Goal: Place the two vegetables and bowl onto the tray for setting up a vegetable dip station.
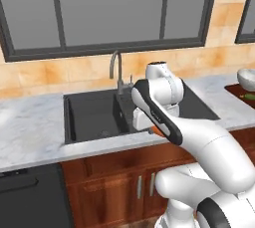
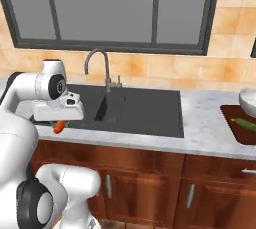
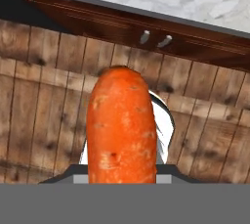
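Pincer (image 2: 59,123) clamped on stubby carrot (image 3: 123,127) — orange, pitted skin, rounded tip

**No readable text**

No lettering, labels, brand marks, numbers or signs can be read in any view. Surfaces are plain rendered textures: nothing printed on the worktop (image 1: 30,132), cabinet doors (image 2: 150,183) or wall tiles (image 1: 64,75), only a small blurred mark on the robot arm (image 1: 199,142).

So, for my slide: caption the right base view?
Claw carrying carrot by the sink; bowl, cucumber on tray.
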Tool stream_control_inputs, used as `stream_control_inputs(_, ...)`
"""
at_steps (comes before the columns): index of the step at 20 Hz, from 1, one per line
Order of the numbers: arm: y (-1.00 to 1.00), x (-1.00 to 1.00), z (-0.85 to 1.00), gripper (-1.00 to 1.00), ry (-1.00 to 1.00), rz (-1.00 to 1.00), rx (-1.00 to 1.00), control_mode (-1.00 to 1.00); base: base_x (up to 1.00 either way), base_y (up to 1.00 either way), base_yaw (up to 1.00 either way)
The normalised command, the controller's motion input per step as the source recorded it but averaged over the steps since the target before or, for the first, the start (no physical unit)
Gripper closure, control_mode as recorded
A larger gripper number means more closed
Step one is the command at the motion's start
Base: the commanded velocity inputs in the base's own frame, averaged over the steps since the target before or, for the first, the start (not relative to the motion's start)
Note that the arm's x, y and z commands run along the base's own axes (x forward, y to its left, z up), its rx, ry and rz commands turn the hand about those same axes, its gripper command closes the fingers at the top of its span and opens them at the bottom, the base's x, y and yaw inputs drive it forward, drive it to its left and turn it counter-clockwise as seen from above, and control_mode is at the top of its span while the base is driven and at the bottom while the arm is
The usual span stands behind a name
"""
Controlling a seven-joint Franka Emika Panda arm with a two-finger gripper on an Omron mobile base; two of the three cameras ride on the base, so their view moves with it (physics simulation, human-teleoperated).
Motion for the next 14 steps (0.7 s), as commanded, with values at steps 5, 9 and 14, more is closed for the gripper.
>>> stream_control_inputs(5,0.0,0.0,0.0,1.0,0.0,0.0,0.0,1.0,0.0,-1.0,0.0)
stream_control_inputs(9,0.0,0.0,0.0,1.0,0.0,0.0,0.0,1.0,0.0,-0.96,0.0)
stream_control_inputs(14,0.0,0.0,0.0,1.0,0.0,0.0,0.0,1.0,0.0,-0.83,0.0)
